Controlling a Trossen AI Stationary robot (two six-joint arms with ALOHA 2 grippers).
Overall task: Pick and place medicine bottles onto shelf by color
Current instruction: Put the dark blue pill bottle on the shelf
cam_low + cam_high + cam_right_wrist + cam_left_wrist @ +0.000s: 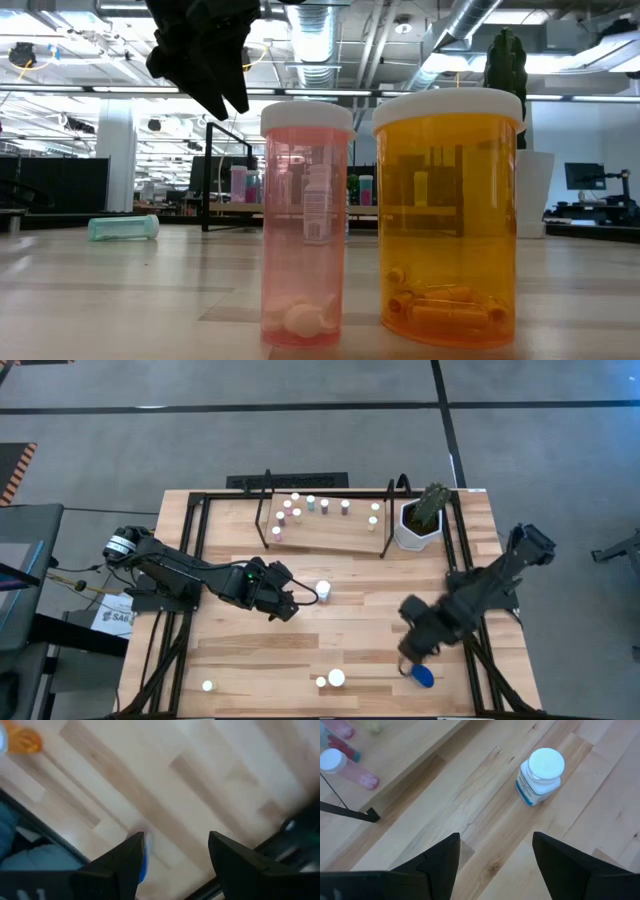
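From overhead, going left to right across the counter [250,640]: a small white-capped bottle [207,685] stands alone near my front left corner. My left claw [293,600] sits over the middle of the counter with its fingers [440,865] spread apart and nothing between them; a white bottle with a blue label [539,775] stands upright just beyond the fingertips, not touched. Behind it, at the back of the counter, the shelf [325,532] carries a cluster of small bottles [310,506] on its wood board. Near the front edge, a pink bottle [306,225] and a wider orange bottle [448,215] stand upright side by side, close but apart; the pink one holds white pills, the orange one capsules. A potted plant [423,518] sits just right of the shelf. My right claw [412,650] hangs over the front right of the counter, fingers wide and empty, with a blue bottle [423,676] just below it; I cannot tell whether they touch.
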